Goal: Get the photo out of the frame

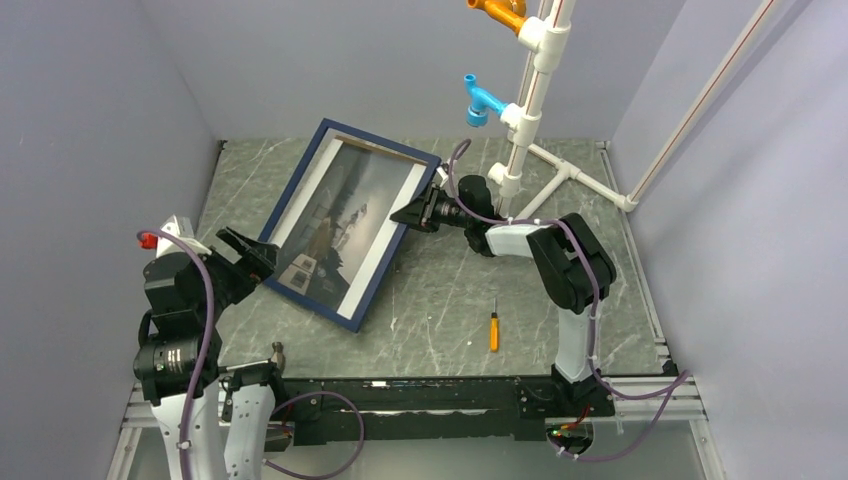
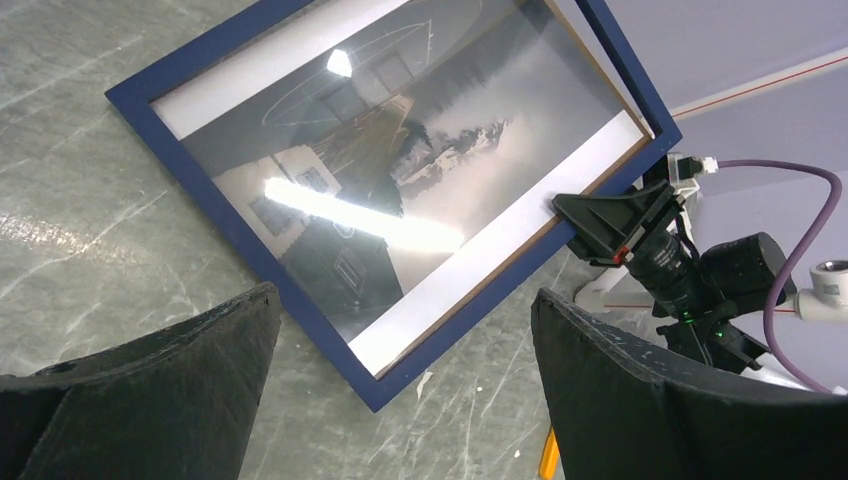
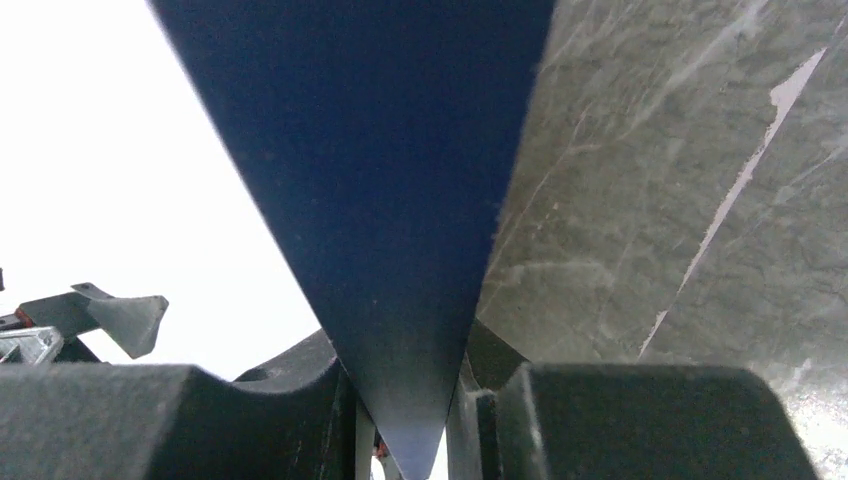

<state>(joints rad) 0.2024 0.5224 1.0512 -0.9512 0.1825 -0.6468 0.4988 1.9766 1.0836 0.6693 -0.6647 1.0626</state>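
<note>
The frame (image 2: 252,240) has a smooth, satin navy finish, and the photo (image 2: 400,180) inside it is glossy, mirroring bright lamp glare. The worktop (image 2: 100,260) looks like grey veined stone with a faint sheen, scuffed white in places. The fingers (image 2: 650,400) of the left gripper (image 2: 405,300) are matt black plastic, slightly grainy with pale specks.
</note>
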